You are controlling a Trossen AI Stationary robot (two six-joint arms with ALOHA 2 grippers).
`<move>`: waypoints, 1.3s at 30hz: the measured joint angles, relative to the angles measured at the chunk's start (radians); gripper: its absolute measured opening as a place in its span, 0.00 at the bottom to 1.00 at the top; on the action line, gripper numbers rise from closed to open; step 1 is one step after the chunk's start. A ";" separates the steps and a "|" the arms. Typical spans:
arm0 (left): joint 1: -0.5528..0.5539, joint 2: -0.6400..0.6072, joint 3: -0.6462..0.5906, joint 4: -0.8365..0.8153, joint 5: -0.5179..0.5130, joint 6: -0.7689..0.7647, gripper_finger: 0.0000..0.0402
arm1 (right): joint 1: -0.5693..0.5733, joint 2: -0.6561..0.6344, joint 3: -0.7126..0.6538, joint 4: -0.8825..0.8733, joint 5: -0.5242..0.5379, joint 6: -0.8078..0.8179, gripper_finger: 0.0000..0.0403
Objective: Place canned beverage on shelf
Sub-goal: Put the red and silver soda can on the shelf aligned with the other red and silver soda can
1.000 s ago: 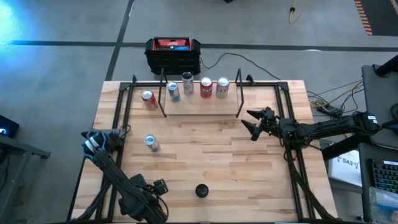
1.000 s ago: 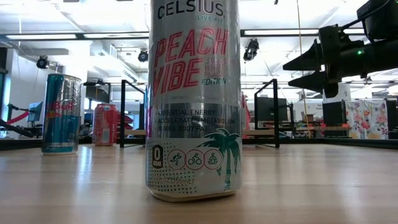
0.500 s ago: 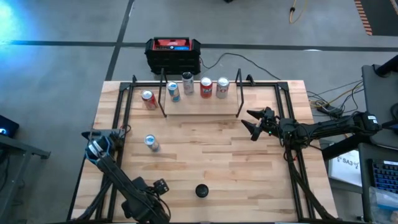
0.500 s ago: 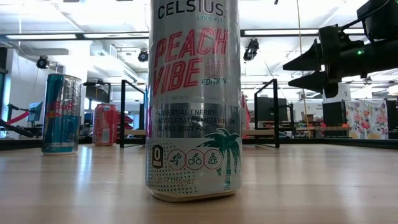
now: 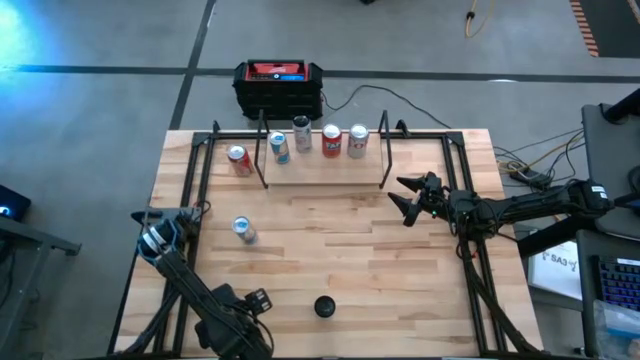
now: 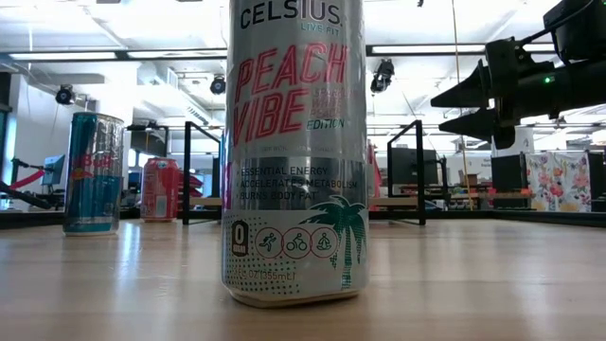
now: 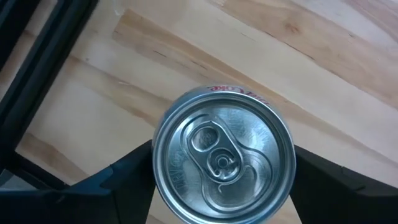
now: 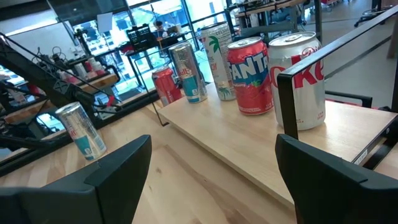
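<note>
Left wrist view puts your left gripper [image 7: 221, 186] straight above a can [image 7: 222, 163], jaws flanking it, perhaps touching; your right gripper [image 5: 410, 198] hovers beside the shelf [image 5: 325, 168], jaws apart.

Tabletop [image 5: 330, 260]: pale wood slats, black frame. Shelf [image 5: 325, 172]: light wood plank, black rod uprights. Celsius can [image 6: 294, 152]: silver, pink lettering, teal palm. Fanta can [image 8: 250, 74]: red, white letters. Box [image 5: 279, 88]: black, red top. Pincers: black.
</note>
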 joint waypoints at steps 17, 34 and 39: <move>0.208 -0.042 0.084 -0.030 -0.151 0.520 0.70 | 0.000 0.000 0.000 0.000 0.000 0.000 0.81; 0.518 -0.064 0.230 -0.028 -0.389 1.211 0.70 | 0.000 0.000 0.000 0.000 0.000 0.000 0.81; 0.609 -0.063 0.265 -0.001 -0.392 1.420 0.70 | 0.000 0.000 0.000 0.000 0.000 0.000 0.81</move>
